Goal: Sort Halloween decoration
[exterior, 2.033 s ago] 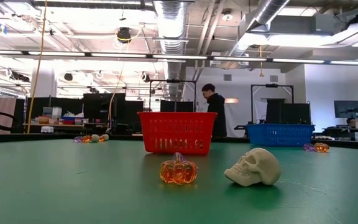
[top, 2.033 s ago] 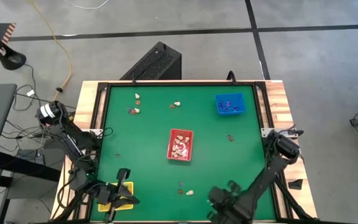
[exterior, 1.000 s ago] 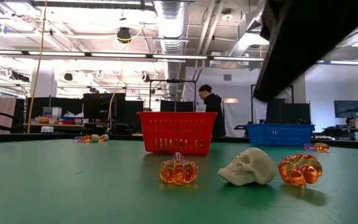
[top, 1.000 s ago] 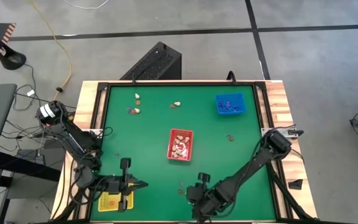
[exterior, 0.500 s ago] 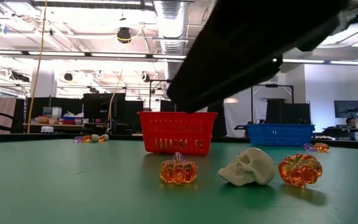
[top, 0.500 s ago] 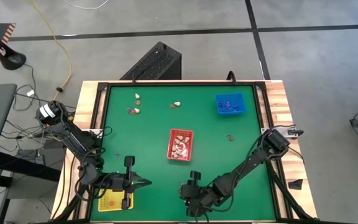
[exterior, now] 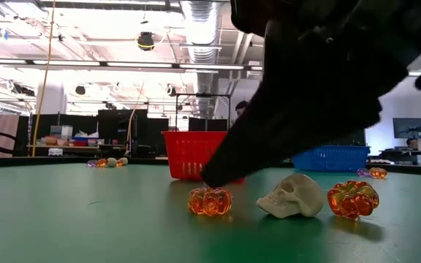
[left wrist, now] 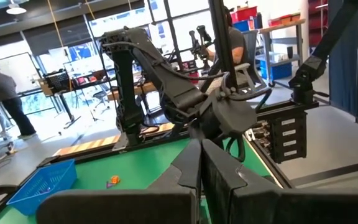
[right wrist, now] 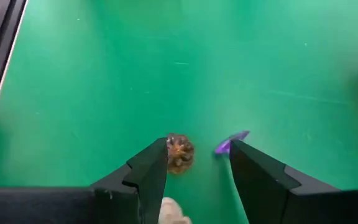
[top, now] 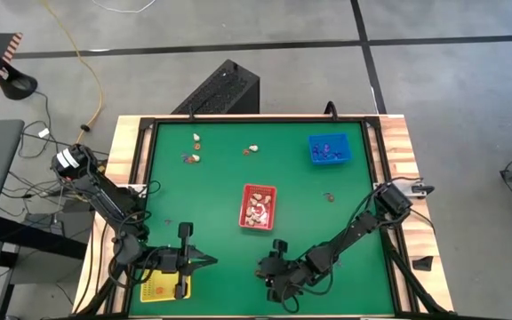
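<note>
Near the table's front edge lie an orange pumpkin (exterior: 210, 201), a cream skull (exterior: 292, 196) and a second orange pumpkin (exterior: 353, 199). My right gripper (right wrist: 197, 147) stands open just above them, slanting down. The first pumpkin (right wrist: 179, 153) lies between its fingers, close beside one fingertip, and a small purple trinket (right wrist: 230, 142) lies by the other. In the high view this gripper (top: 262, 268) hides them. My left gripper (top: 205, 260) is shut and empty, level above the table beside the yellow tray (top: 165, 287).
A red tray (top: 258, 206) with cream trinkets stands mid-table and a blue tray (top: 329, 148) with purple ones at the far right. Loose trinkets lie at the far left (top: 192, 158), far middle (top: 252, 148) and right of centre (top: 329, 197).
My right gripper has gone toward the table's left edge and down, tipping its fingers downward, until it stands just over the near-edge pumpkin. A second orange pumpkin now lies beside the skull; the other trinkets have stayed about where they were.
</note>
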You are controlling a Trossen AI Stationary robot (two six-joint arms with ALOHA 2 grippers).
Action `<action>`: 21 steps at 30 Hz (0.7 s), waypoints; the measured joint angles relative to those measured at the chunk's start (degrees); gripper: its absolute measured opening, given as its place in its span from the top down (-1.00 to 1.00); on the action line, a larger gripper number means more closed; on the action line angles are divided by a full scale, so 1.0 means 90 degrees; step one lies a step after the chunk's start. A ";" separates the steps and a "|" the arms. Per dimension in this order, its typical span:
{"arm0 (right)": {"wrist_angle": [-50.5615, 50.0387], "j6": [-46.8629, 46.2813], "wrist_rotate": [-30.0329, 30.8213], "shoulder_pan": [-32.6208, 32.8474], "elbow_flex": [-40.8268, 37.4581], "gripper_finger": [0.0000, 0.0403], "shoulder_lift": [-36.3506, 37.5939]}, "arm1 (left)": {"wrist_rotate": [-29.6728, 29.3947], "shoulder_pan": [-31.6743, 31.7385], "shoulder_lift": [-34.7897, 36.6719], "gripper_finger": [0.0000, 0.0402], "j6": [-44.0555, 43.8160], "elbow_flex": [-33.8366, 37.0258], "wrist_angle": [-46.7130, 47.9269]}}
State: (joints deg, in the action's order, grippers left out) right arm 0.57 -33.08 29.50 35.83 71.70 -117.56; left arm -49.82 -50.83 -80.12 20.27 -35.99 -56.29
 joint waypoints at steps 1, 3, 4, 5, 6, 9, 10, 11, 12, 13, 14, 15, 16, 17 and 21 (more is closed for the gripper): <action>0.0074 0.0051 -0.0025 0.0000 0.0000 -0.02 0.0000 | 0.0000 0.0000 0.0000 1.00 0.0000 0.0000 0.0000; 0.0129 0.0160 -0.0092 0.0001 0.0012 -0.02 0.0007 | -0.0001 0.0000 0.0000 1.00 0.0000 0.0000 0.0000; 0.0131 0.0188 -0.0096 0.0002 0.0012 -0.02 0.0007 | -0.0002 0.0000 0.0000 1.00 0.0000 0.0000 0.0000; 0.0132 0.0225 -0.0101 0.0001 0.0010 -0.02 0.0007 | -0.0002 0.0000 0.0000 1.00 0.0002 0.0000 0.0000; 0.0133 0.0267 -0.0104 -0.0001 0.0010 -0.02 0.0007 | -0.0002 0.0000 0.0000 1.00 0.0002 0.0000 0.0000; 0.0207 0.0349 -0.0118 0.0007 0.0010 -0.02 0.0007 | -0.0001 0.0000 0.0000 1.00 0.0002 0.0000 0.0000; 0.0198 0.0349 -0.0135 0.0007 0.0010 -0.02 0.0007 | -0.0004 0.0000 0.0000 1.00 0.0002 0.0000 0.0000; 0.0186 0.0354 -0.0154 0.0007 0.0010 -0.02 0.0007 | -0.0002 0.0000 0.0000 1.00 0.0002 0.0000 0.0000; 0.0176 0.0375 -0.0164 0.0005 0.0010 -0.02 0.0007 | -0.0002 0.0000 0.0000 1.00 0.0005 0.0000 0.0000; 0.0173 0.0404 -0.0187 0.0005 0.0010 -0.02 0.0007 | -0.0002 0.0000 0.0000 1.00 0.0005 0.0000 0.0000; 0.0187 0.0463 -0.0226 -0.0002 0.0010 -0.02 0.0007 | -0.0002 0.0000 0.0000 1.00 0.0005 0.0000 0.0000; 0.0206 0.0536 -0.0287 -0.0011 0.0010 -0.02 0.0007 | -0.0002 0.0000 0.0000 1.00 0.0005 0.0000 0.0000; 0.0207 0.0614 -0.0347 -0.0028 0.0010 -0.02 0.0007 | -0.0002 0.0000 0.0000 1.00 0.0005 0.0000 0.0000; 0.0202 0.0704 -0.0418 -0.0035 0.0010 -0.02 0.0007 | -0.0002 0.0000 0.0000 1.00 0.0005 0.0000 0.0000; 0.0198 0.1135 -0.0477 -0.0049 0.0010 -0.02 0.0007 | -0.0002 0.0000 0.0000 1.00 0.0005 0.0000 0.0000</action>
State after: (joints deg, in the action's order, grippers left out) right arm 2.35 -22.86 25.21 35.39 71.79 -117.49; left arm -49.84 -50.83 -80.12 20.32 -35.99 -56.29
